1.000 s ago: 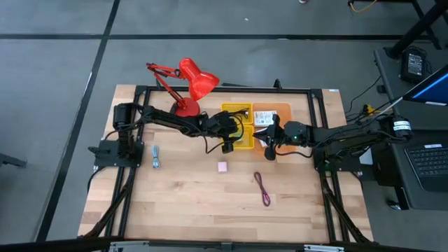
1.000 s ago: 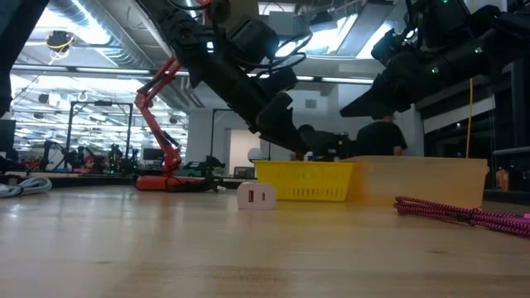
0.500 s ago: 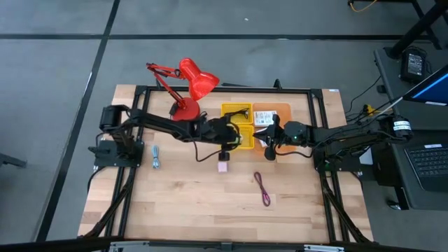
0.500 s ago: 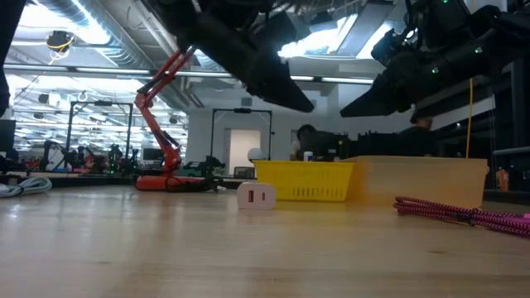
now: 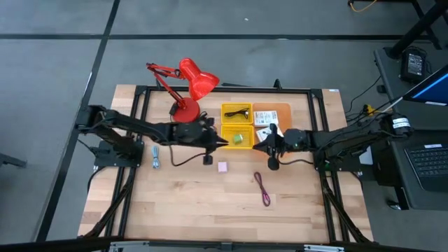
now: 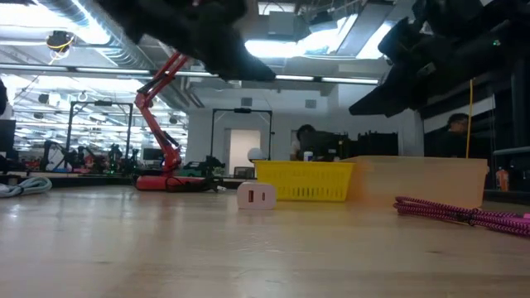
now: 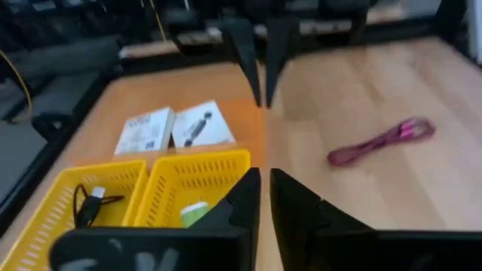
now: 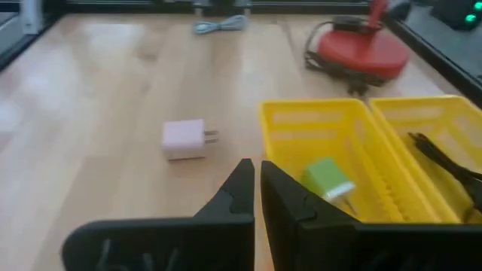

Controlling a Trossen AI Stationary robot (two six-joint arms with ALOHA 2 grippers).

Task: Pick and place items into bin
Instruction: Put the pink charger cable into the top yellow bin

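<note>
On the pale wooden desk, two yellow slotted plastic bins stand side by side as the landmark. One bin holds a black cord with a plug, the other a small green block. Just beside the bins, two white printed flat packets lie on an orange tray. A tiny pink plug block sits on the desk near the bins, and a maroon braided cord lies farther off. The left claw hovers at the bins' edge, its fingers nearly together and empty. The right claw hangs beside the bins, shut with nothing between its fingers. A red desk lamp stands to the left of the bins.
</note>
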